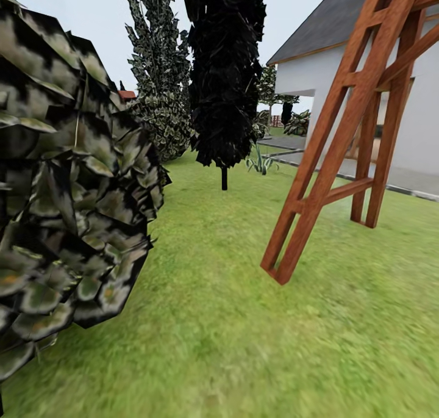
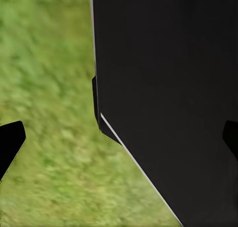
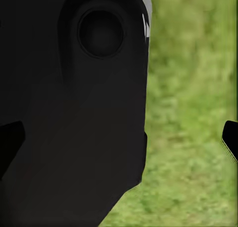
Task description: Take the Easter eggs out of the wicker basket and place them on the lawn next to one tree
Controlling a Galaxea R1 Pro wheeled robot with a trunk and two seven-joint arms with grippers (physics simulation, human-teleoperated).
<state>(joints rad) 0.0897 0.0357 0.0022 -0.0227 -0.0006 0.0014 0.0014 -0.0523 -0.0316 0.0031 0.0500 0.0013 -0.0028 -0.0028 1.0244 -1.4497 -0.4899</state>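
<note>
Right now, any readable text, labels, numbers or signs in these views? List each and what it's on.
None. No lettering shows on the white house wall, the wooden frame, the black tree or the leafy crown close by in the head view. The wrist views show lawn and dark robot body with no markings.

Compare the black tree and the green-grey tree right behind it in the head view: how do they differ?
The black tree is solid black, leaves and trunk alike; the green-grey tree has mottled grey-green leaves. The black tree shows a thin bare trunk above the lawn; the green-grey tree's foliage reaches down to the grass, hiding any trunk. The black tree stands nearer, overlapping the other's right edge. Both are tall, upright and run past the frame's top.
</note>
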